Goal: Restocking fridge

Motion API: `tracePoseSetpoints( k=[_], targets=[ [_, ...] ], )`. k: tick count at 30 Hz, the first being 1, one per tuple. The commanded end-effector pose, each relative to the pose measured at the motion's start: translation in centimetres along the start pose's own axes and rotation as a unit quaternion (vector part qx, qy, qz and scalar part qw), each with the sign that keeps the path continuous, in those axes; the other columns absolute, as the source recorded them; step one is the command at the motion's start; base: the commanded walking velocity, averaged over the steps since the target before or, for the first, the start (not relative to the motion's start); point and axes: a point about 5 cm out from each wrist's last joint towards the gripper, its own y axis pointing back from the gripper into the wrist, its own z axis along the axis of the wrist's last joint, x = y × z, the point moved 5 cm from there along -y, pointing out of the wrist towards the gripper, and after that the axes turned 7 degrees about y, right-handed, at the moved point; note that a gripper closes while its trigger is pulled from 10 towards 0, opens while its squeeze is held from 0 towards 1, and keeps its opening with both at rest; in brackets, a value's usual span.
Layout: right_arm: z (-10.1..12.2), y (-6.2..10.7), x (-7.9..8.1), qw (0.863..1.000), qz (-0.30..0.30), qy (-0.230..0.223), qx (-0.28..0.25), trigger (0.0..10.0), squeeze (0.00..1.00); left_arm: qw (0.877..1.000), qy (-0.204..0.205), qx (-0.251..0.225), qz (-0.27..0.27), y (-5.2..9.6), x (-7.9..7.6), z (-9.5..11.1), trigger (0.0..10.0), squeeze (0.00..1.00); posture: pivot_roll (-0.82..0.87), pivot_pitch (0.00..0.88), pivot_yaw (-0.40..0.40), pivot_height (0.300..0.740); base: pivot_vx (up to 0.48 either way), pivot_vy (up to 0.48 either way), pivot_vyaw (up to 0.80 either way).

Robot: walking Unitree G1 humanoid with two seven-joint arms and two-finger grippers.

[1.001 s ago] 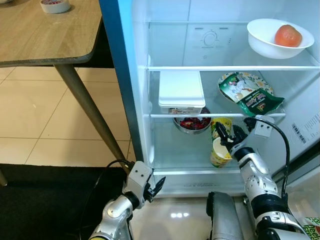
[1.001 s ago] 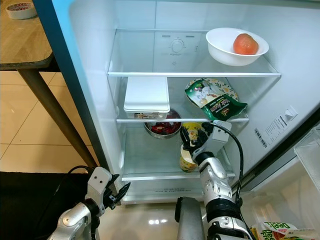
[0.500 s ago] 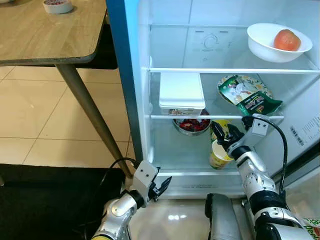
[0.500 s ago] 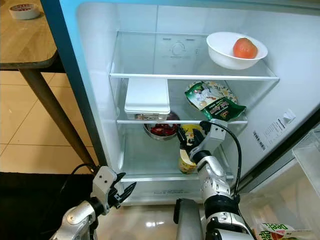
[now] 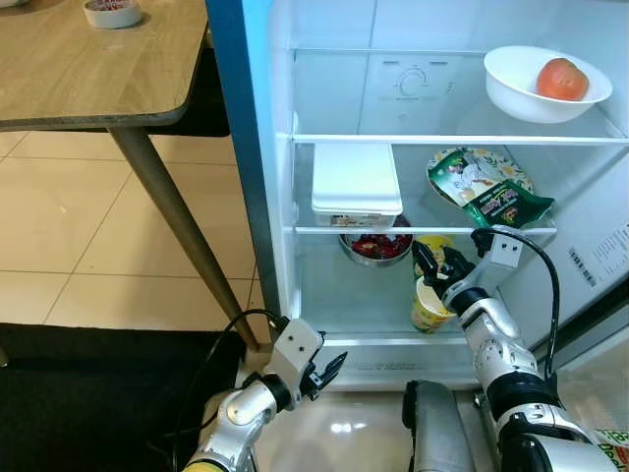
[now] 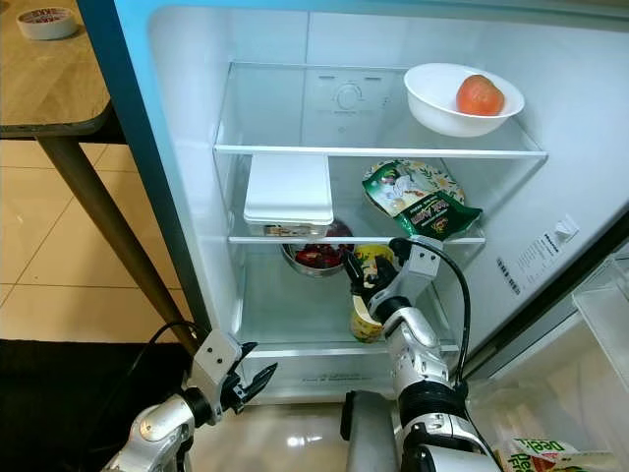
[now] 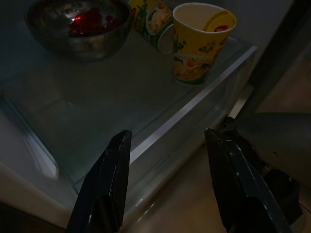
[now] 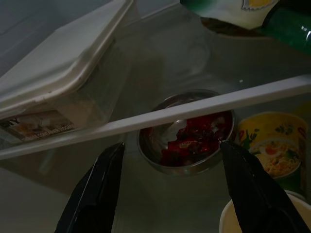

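Fridge: door stood open, three glass shelves in view.
Top shelf: white bowl held a red-orange fruit.
Middle shelf: white lidded box on the left, green snack bag on the right.
Bottom shelf: steel bowl of red food at the back, a second yellow cup just beside it, and the yellow noodle cup upright near the front edge, lid off.
Right end effector: fingers spread apart, poised just above and behind the noodle cup rim; its wrist view looked past the cup towards the steel bowl.
Left end effector: fingers apart and empty, low in front of the fridge base.
Change: over the last second the right end effector had shifted only slightly over the cup, while the left arm had moved rightward, closer to the fridge; the cup had stayed put.
Meaning: the cup looked released on the shelf, so this item seemed stocked; the right arm could likely back out.
Counter: wooden, left of the fridge, with a roll of tape at its far edge.
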Motion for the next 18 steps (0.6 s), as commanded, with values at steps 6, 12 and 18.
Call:
tracePoseSetpoints(
  k=[6, 12, 18],
  targets=[
    [-0.09, 0.14, -0.53, 1.0, -0.007, -0.007, -0.002, 10.0, 0.0, 1.0, 0.005, 0.011, -0.005, 0.0, -0.47, -0.7, 10.0, 0.0, 0.02, 0.058, -0.065, 0.562, 0.0, 0.0, 0.0],
    [-0.15, 0.11, -0.52, 1.0, -0.008, -0.008, -0.003, 10.0, 0.0, 1.0, 0.004, 0.013, -0.005, 0.03, -0.39, -0.74, 10.0, 0.0, 0.03, 0.055, -0.062, 0.587, 0.0, 0.0, 0.0],
    [-0.08, 0.03, -0.45, 1.0, -0.009, -0.01, -0.006, 10.0, 0.0, 1.0, 0.004, 0.015, -0.005, 0.1, -0.27, -0.79, 10.0, 0.0, 0.03, 0.052, -0.06, 0.607, 0.0, 0.0, 0.0]
  ],
)
